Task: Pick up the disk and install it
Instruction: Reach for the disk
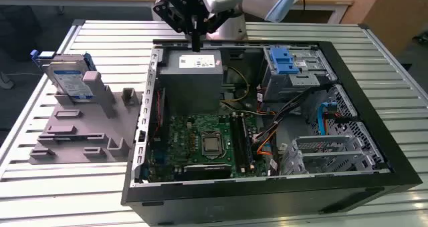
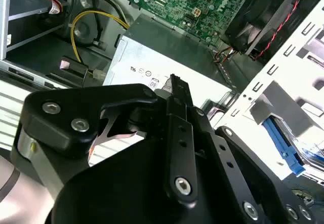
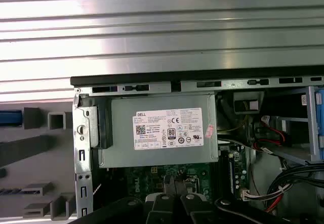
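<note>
One closed end effector (image 1: 196,45) points straight down over the grey box (image 1: 194,84).

— Where did the exterior view sit?
— High and off the arm. It looked down at a slant over the whole case (image 1: 267,197) and the table (image 1: 67,187), far enough back to take in the stand (image 1: 87,132) at the exterior view's left.
— And the wrist cameras?
— The first wrist view faced almost straight down on the box (image 3: 158,130), with the case rim and table slats beyond it. The second wrist view sat close behind the gripper (image 2: 174,80) and peered obliquely past its links.
— What did they share?
— All three caught the box and the board (image 1: 200,137).
</note>
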